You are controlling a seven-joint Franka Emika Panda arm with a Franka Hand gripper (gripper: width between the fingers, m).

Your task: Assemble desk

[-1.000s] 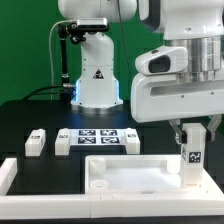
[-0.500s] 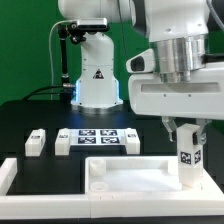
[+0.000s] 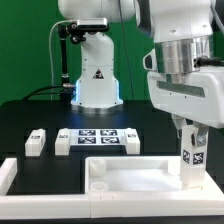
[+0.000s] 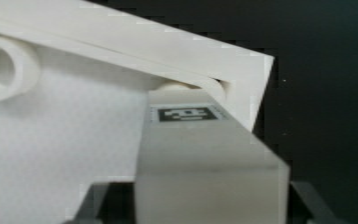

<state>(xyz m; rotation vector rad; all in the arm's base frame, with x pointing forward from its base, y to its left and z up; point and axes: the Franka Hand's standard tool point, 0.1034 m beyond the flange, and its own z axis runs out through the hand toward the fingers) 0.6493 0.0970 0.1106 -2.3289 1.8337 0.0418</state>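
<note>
The white tray-like tabletop (image 3: 135, 172) lies upside up near the front, with its raised rim showing. My gripper (image 3: 190, 135) is shut on a white block leg (image 3: 189, 160) with a black-and-white tag, held upright in the tabletop's corner at the exterior view's right. In the wrist view the leg (image 4: 202, 155) fills the space between my dark fingers (image 4: 108, 203), with its end against the tabletop's corner (image 4: 229, 75). A round socket (image 4: 2, 68) shows at another corner. One more leg lies alone on the black table, and two others lie beside the marker board, one at each end.
The marker board (image 3: 97, 138) lies flat behind the tabletop. White border rails (image 3: 10, 176) run along the front and the left. The robot base (image 3: 97, 75) stands at the back.
My hand has turned about its vertical axis over the same spot. The leg stays upright in the tabletop's corner. Nothing else has moved.
</note>
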